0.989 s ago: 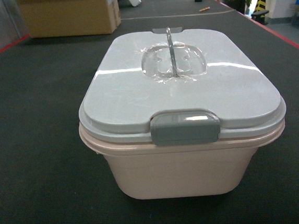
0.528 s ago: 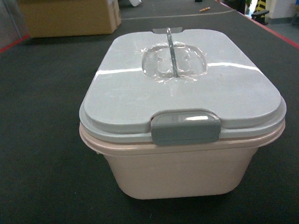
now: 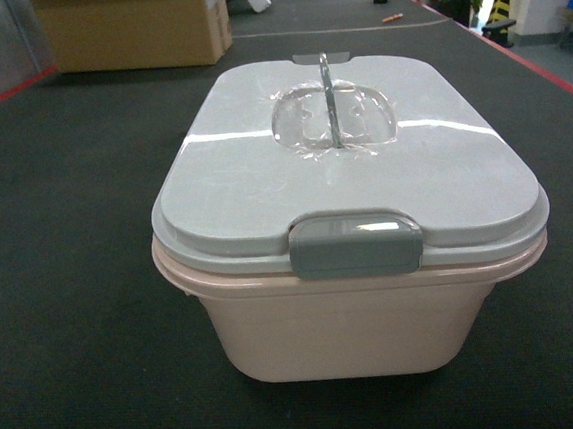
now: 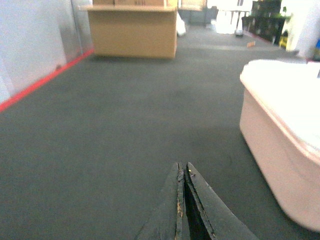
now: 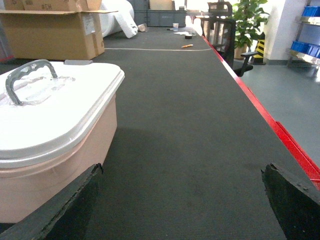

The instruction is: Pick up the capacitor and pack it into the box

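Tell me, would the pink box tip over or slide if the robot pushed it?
Probably slide a little, not tip: the box looks low and wide and sits flat. The dark mat looks rough, so it may grip. The smooth, shiny lid could be slippery; the upright handle seems easier to hold.

The box (image 3: 346,325) is pale pink with a light grey lid (image 3: 263,176) and darker grey latch (image 3: 354,245). The mat (image 3: 75,323) is dark charcoal, edged in red; the carton (image 3: 130,27) is brown.

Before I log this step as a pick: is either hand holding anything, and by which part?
Nothing is held. The left hand is opening, empty, above the mat; the right hand is open with nothing between its fingers. The box sits closed, untouched.
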